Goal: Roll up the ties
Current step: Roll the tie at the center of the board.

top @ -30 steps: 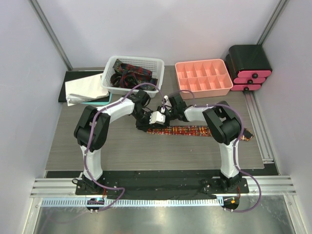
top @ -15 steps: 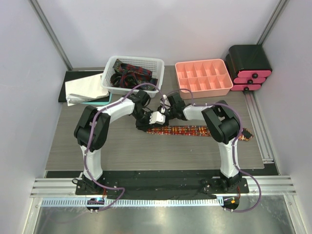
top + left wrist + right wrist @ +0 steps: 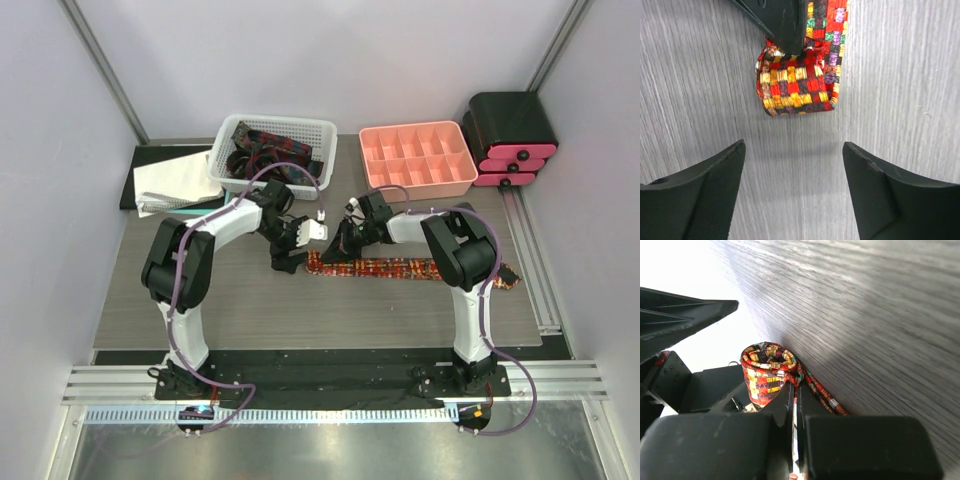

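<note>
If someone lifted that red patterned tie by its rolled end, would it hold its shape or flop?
Probably flop: the red tie lies limp and flat along the table. Its loose coil would likely unwind if let go; the thin fabric suggests it's light.

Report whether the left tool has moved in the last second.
Yes: left tool drew back leftward from the red patterned fabric tie, judged against the white plastic basket.

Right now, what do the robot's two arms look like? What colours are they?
The left arm and right arm are made of white tube-like links joined by chunky black joints. A thin purple cable loops along each one. The left end effector has two black wedge-shaped fingers. The right end effector is black too.
</note>
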Controlling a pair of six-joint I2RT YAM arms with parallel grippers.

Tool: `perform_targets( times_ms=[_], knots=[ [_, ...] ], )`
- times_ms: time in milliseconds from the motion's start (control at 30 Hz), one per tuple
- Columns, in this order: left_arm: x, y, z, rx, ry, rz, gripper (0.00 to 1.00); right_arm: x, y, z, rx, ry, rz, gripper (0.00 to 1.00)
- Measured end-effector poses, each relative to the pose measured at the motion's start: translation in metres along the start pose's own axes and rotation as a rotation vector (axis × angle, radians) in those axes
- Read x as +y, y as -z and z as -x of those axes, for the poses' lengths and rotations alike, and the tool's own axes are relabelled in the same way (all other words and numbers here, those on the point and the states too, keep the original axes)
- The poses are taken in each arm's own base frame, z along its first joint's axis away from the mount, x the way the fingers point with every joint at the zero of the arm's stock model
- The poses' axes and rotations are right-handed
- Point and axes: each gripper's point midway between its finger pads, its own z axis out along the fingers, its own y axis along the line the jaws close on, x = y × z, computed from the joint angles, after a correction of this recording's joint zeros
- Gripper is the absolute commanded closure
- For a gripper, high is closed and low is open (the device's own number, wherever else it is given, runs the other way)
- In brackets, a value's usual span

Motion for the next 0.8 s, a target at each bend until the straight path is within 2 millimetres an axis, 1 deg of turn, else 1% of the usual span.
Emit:
perform_targets(
  times_ms=[100,400,500,567,667,700,767,800],
  knots=[
    [-0.003,0.001,0.002,-0.027,0.017,0.008,0.18,-0.001,0.0,0.0,0.001,0.011,-0.002,0.99],
    [-0.003,-0.009,0.026,-0.06,0.022,0.013,0.19,-0.002,0.0,-0.001,0.003,0.032,-0.004,0.99],
    [-0.006,-0.013,0.031,-0.057,0.01,0.008,0.19,-0.001,0.0,-0.001,0.003,0.034,-0.003,0.99],
    [-0.008,-0.016,0.032,-0.046,0.003,0.005,0.21,-0.001,0.0,-0.001,0.003,0.034,-0.002,0.99],
    [-0.009,-0.022,0.031,-0.017,-0.014,0.011,0.33,-0.001,0.0,-0.001,0.004,0.036,-0.002,0.99],
    [-0.008,-0.024,0.031,-0.006,-0.022,0.017,0.42,-0.001,0.0,-0.001,0.004,0.035,-0.002,0.99],
    [-0.006,-0.029,0.03,0.015,-0.037,0.028,0.52,-0.001,0.0,-0.001,0.004,0.036,-0.002,0.99],
    [-0.004,-0.031,0.029,0.03,-0.051,0.041,0.61,-0.001,-0.001,-0.001,0.004,0.037,-0.002,0.99]
  ],
)
